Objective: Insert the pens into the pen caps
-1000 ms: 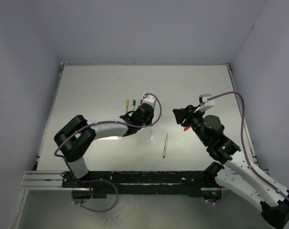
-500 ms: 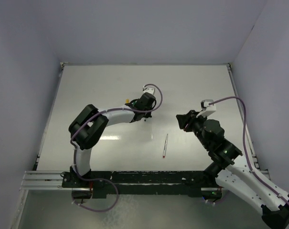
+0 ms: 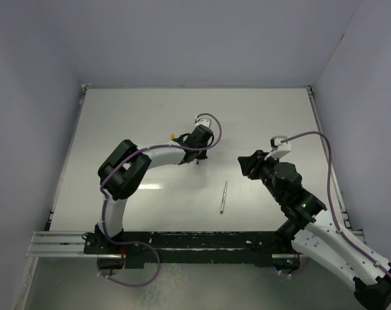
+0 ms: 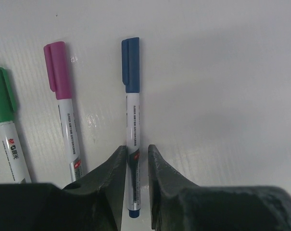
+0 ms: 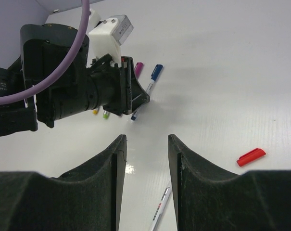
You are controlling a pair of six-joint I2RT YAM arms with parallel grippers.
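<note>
L gripper (image 4: 136,150) is sitting low over the table (image 4: 222,96), jaws parted a little around the lower barrel of the blue pen (image 4: 132,110). A thin gap is showing on the pen's right side, so it's prob. not pinching, and the pen looks to be lying flat. That pen is wearing its blue cap (image 4: 131,65), centre-top of the L wrist view. The magenta pen (image 4: 63,106) is lying just left of it, the green pen (image 4: 6,125) at the far left edge, both capped and roughly parallel.

R gripper (image 5: 146,142) is hanging open w/ nothing btwn the fingers. The red cap (image 5: 251,157) is lying alone at lower right of the R wrist view, and one bare pen (image 5: 159,211) is lying at bottom centre, well apart from the cap.

Judging from this, the step in hand is laying the blue pen in the row. To do it well:
- widen the jaws so both pads are clearing the barrel
- lift straight up, no sideways drag, or the pen is rolling into the magenta one
- the red pair seems to be what's left; grip that cap by its sides, mouth facing the pen tip
</note>
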